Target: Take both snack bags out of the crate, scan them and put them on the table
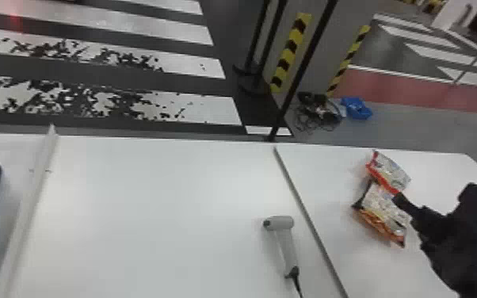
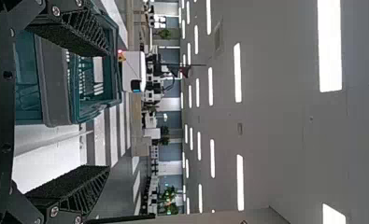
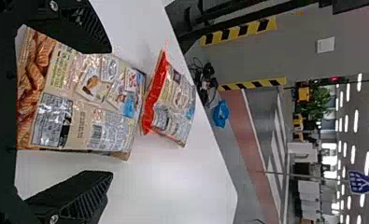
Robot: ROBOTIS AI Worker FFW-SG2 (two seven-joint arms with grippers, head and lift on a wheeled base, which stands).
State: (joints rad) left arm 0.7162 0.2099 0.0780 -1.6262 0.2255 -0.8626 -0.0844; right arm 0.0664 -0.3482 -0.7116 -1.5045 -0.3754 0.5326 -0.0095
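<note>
The red-edged snack bag and, nearer, the orange-edged bag lie on the surface's right. The right pincer is released at the near bag; the left pincer, also released, faces the crate. The scanner rests; scanning is probably done, leaving only a retreat.

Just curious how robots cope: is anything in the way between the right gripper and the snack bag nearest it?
Nothing visible stands between the right gripper and the nearer snack bag, which lies on the table by its open fingers. The red-edged bag lies beyond, out of the way.
</note>
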